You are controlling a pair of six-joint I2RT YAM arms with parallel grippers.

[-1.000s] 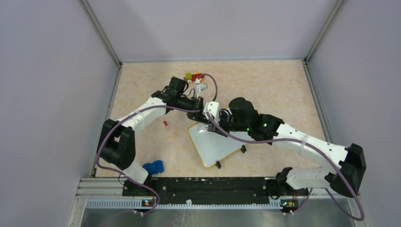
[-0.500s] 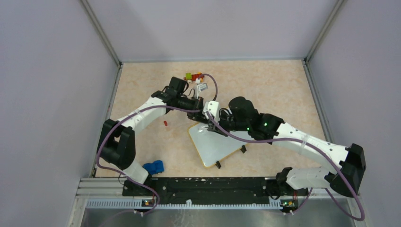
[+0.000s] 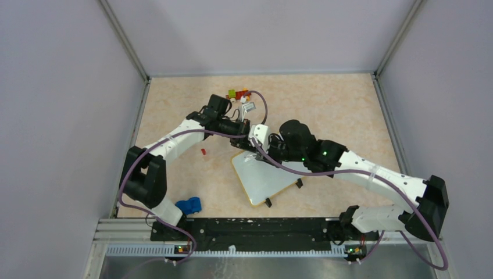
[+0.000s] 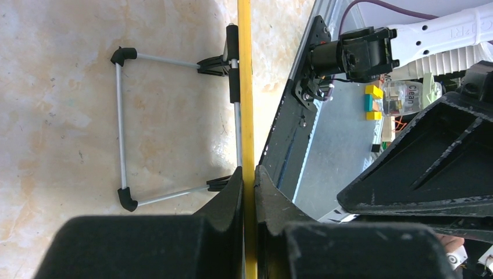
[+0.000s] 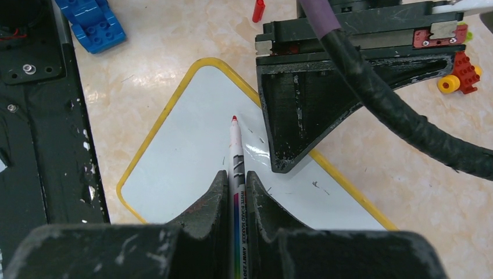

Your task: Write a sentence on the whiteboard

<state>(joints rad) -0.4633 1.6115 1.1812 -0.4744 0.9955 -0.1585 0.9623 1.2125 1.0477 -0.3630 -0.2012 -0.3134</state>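
A beige marbled counter [image 3: 337,110] sits between grey walls, seen from above. At the far left, close to the left arm's base, lies a blue plastic toy block [image 3: 188,205]. A little further in, a tiny red peg [image 3: 203,151] lies alone on the counter. The white left arm reaches forward and inward to the middle of the counter. There the left fingers [image 4: 237,189] are pinched on the far corner of the small white rectangular whiteboard with rounded corners and a yellow rim [image 3: 264,177]. The left wrist view shows the board edge-on as a thin yellow line clamped between the two black fingers. In that view a thin metal wire stand with black end caps [image 4: 122,128] juts out from the board over the counter. Just behind the left wrist, toward the back wall, sit a cluster of small red, green and yellow toy bricks [image 3: 238,93]. The whiteboard sits at the centre of the counter, turned diagonally, with two small black feet showing along its near right edge. Over its far end, the right fingers [image 5: 221,192] are closed on a slim white marker with a red tip [image 5: 237,157]. The marker points out across the glossy white surface toward the left fingers. Its tip sits very near the board, though whether it touches cannot be told. A few faint dark specks mark the board beside it. The white right arm stretches back from there to its base at the lower right.
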